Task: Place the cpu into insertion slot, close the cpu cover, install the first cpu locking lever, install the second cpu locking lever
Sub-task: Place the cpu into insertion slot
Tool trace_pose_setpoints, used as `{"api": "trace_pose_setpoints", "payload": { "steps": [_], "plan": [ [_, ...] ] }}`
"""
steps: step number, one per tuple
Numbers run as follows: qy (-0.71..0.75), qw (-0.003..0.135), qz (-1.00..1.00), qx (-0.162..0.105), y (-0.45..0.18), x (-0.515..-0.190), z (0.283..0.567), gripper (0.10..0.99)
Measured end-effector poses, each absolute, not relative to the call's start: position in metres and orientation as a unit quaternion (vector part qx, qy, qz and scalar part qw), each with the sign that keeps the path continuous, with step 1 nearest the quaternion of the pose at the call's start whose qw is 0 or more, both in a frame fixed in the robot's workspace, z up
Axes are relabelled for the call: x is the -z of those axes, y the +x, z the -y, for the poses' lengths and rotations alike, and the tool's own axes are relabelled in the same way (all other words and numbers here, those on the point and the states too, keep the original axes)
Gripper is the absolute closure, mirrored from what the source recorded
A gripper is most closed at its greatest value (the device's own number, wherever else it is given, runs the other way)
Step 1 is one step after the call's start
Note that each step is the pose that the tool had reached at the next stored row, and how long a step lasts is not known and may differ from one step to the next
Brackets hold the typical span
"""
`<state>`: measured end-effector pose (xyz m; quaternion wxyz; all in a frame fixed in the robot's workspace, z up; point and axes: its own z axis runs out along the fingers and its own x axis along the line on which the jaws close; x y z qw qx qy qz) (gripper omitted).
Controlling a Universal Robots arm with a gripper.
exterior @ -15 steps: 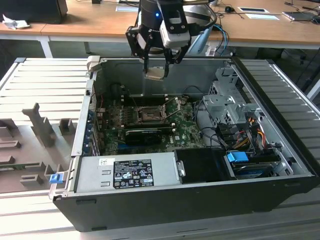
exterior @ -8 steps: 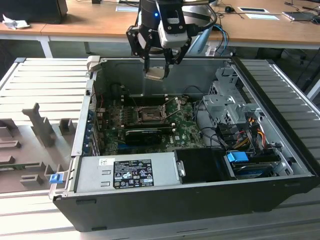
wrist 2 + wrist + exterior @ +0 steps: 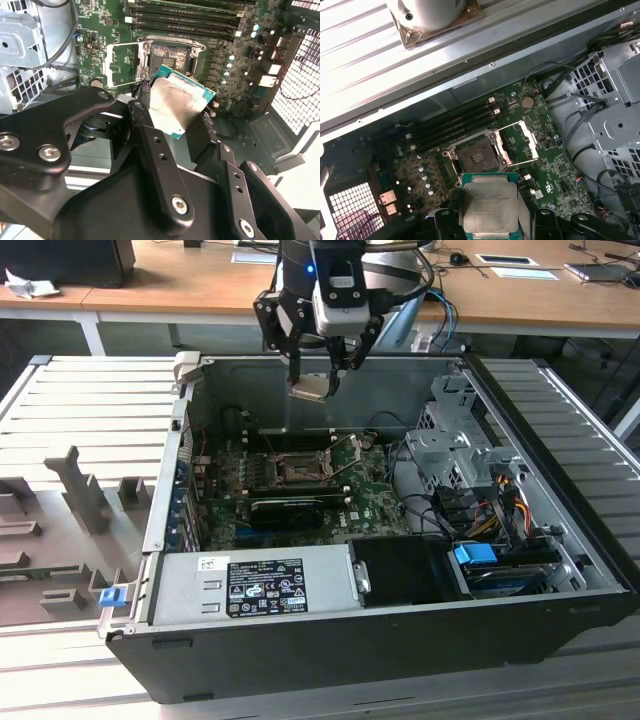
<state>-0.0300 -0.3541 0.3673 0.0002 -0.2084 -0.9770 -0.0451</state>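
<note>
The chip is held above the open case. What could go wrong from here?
1. The gripper pinches the cpu by its edges well above the socket; a slip could drop it onto the board.
2. The cpu cover stands open right beside the socket, so the bulky gripper might catch it when lowering.

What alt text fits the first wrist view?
The gripper holds the cpu, silver top showing, above the green motherboard. Beyond it the insertion slot sits empty, with the cpu cover swung open beside it.
</note>
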Motion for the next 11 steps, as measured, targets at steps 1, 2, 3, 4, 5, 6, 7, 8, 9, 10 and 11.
{"api": "trace_pose_setpoints", "payload": {
  "steps": [1, 2, 3, 4, 5, 6, 7, 8, 9, 10, 11],
  "plan": [
    [-0.211, 0.0, 0.977, 0.045, -0.03, -0.3673, 0.3541, 0.557],
    [-0.214, 0.0, 0.976, 0.045, -0.03, -0.3673, 0.3541, 0.557],
    [-0.219, 0.0, 0.975, 0.045, -0.03, -0.3673, 0.3541, 0.557],
    [-0.222, 0.0, 0.974, 0.045, -0.03, -0.3672, 0.3541, 0.557],
    [-0.224, -0.001, 0.973, 0.045, -0.03, -0.3672, 0.3541, 0.557],
    [-0.226, -0.001, 0.973, 0.045, -0.03, -0.3672, 0.3541, 0.557],
    [-0.229, -0.001, 0.972, 0.045, -0.03, -0.3672, 0.3541, 0.557],
    [-0.231, -0.001, 0.972, 0.045, -0.03, -0.3672, 0.3541, 0.557],
    [-0.236, -0.001, 0.971, 0.045, -0.03, -0.3672, 0.3541, 0.557],
    [-0.239, -0.001, 0.97, 0.045, -0.03, -0.3671, 0.3541, 0.557],
    [-0.242, -0.001, 0.969, 0.045, -0.03, -0.3671, 0.3541, 0.557]
  ]
}}
